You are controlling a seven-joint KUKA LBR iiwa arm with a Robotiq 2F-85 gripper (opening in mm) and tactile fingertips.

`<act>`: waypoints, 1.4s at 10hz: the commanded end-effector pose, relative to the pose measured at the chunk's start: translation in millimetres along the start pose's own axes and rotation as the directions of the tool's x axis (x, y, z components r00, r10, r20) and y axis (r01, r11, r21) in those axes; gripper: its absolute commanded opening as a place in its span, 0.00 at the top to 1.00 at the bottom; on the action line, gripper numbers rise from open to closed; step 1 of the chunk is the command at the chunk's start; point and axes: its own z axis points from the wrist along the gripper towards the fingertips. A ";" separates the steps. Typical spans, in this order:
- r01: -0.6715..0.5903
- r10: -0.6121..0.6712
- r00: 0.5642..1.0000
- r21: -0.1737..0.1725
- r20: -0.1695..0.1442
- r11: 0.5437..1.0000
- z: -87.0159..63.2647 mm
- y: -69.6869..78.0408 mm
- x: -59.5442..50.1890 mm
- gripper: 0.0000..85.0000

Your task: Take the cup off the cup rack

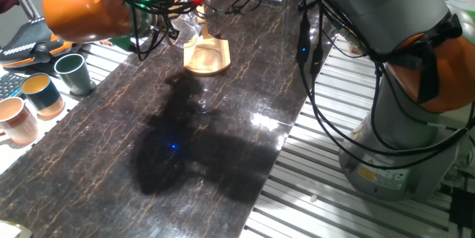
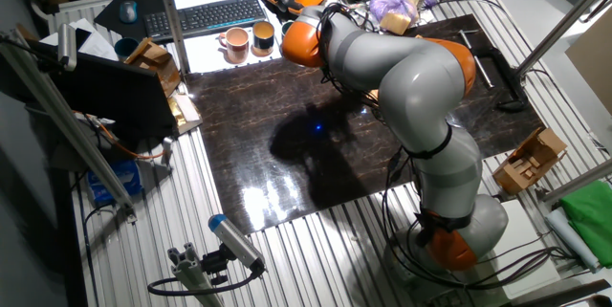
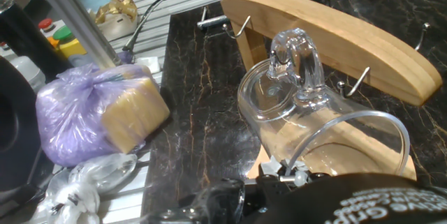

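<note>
1. Looking along our pincer (image 3: 293, 199), we cannot tell whether it is open or closed; only its dark edge shows at the bottom of the hand view.
2. Just ahead lies the cup (image 3: 318, 123), tipped on its side over the cup rack (image 3: 328, 35), its mouth toward us.
3. If we pull sideways, we risk the clear glass catching the wood and tipping the rack.
4. Off to one side, the purple bag (image 3: 80, 116) could be knocked as we withdraw.
</note>
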 end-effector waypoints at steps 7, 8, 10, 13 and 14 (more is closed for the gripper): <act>0.006 -0.006 1.000 0.001 -0.026 1.000 1.0 0.1 0.1 0.99; 0.016 -0.016 0.999 0.002 -0.038 1.000 1.0 0.1 0.1 0.99; -0.007 0.008 0.998 0.024 -0.062 1.000 1.0 0.1 0.1 0.99; -0.012 0.012 1.000 0.011 -0.021 1.000 1.0 0.1 0.1 0.99; -0.008 0.009 1.000 0.016 -0.029 1.000 1.0 0.1 0.1 0.99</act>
